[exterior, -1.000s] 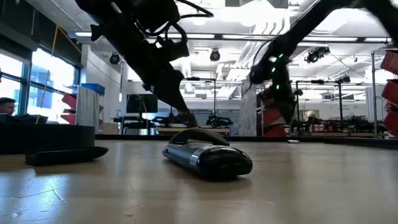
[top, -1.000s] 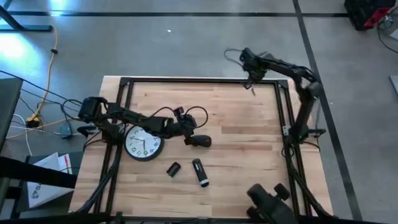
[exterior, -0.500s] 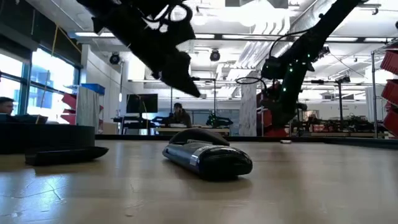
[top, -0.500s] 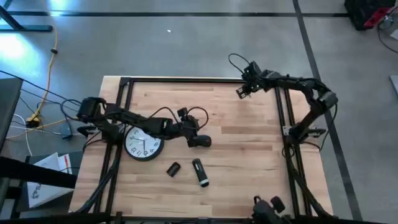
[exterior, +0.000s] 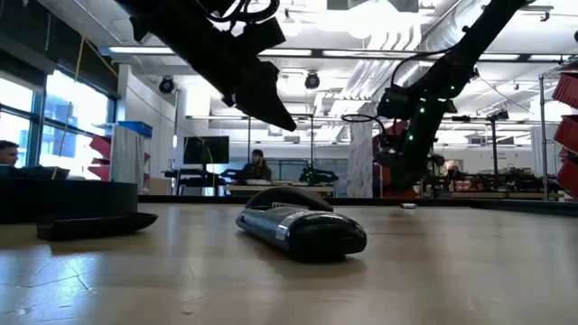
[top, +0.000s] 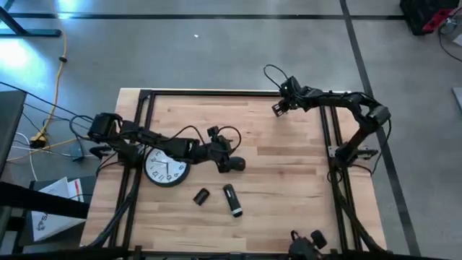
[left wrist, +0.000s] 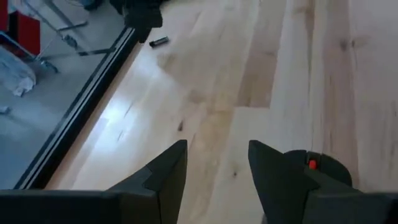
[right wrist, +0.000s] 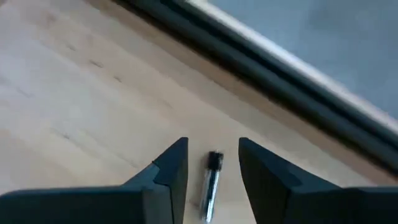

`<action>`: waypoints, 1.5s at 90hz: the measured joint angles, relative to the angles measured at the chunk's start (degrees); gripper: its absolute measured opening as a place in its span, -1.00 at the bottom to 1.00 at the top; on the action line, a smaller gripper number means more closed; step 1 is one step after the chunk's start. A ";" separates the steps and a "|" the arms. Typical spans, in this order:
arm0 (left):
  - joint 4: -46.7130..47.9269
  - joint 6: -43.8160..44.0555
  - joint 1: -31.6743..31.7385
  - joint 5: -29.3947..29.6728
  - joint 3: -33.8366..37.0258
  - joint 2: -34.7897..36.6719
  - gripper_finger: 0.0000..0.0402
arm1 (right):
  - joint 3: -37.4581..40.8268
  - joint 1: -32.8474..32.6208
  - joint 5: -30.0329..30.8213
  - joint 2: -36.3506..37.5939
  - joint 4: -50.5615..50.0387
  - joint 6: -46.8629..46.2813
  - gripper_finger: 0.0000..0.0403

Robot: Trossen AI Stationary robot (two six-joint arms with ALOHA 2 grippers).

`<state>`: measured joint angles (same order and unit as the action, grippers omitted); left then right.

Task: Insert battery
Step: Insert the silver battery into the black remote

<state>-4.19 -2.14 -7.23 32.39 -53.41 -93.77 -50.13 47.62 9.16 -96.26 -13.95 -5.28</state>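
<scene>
- Since a second ago the right arm has swung in from the counter's far edge, so its tool (top: pixel 277 108) now hangs over the boards near the far right corner; the left tool (top: pixel 232 163) has stayed near the middle of the counter (top: pixel 289 173).
- Right tool (right wrist: pixel 211 167): its two fingers stand apart with nothing gripped, and the battery (right wrist: pixel 210 177) lies on the wood in the gap between them, not touched.
- Left tool (left wrist: pixel 216 163): fingers spread, nothing held; only bare planks show between them.
- Hidden or hard to read: from overhead the battery cannot be made out under the right tool. In the left wrist view it is a small dark stick (left wrist: pixel 158 42) just beside the black frame rail (left wrist: pixel 81 106), below the other arm's tool.
- The dark remote (top: pixel 232 200) lies near the front of the counter with a small dark cover (top: pixel 201 196) just beside it; whether its battery slot faces up cannot be told.
- The wall clock (top: pixel 167 166) is partly covered by the left arm.
- Room: the battery sits close to the far rail, while wide open wood lies between it and the remote.
- The level view shows the remote (exterior: pixel 301 227) up close, and people far back in the room; the battery shows there as a small light piece far back on the counter.
</scene>
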 joint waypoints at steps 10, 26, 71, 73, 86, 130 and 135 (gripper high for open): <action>-0.04 0.10 -0.89 0.03 0.00 0.77 -0.22 | 0.00 -0.03 0.25 -3.22 0.18 -1.25 -0.44; 0.07 0.08 -2.85 2.25 -0.02 1.28 -0.22 | -0.11 -0.23 1.67 -6.15 5.10 -2.33 -0.44; 1.36 0.58 -4.58 4.36 -0.06 1.28 -0.22 | -0.31 -1.52 2.83 -6.24 0.81 -6.76 -0.51; 1.34 0.58 -4.58 4.36 -0.07 1.28 -0.22 | -0.31 -1.56 2.85 -6.24 0.81 -6.76 -0.53; 1.34 1.00 -4.58 4.34 -0.07 1.28 -0.22 | -0.20 -1.48 3.08 -6.31 0.74 -7.13 -0.70; 1.37 1.46 -4.58 4.32 -0.07 1.26 -0.22 | 5.51 -1.55 1.36 -5.35 8.29 -4.80 -0.88; 1.37 1.46 -4.57 4.32 -0.06 1.26 -0.22 | 5.60 -1.55 1.30 -5.30 8.22 -4.12 -0.88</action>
<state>-2.82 -0.69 -11.80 36.71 -53.47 -92.51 -44.53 46.06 10.46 -101.56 -5.74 -9.39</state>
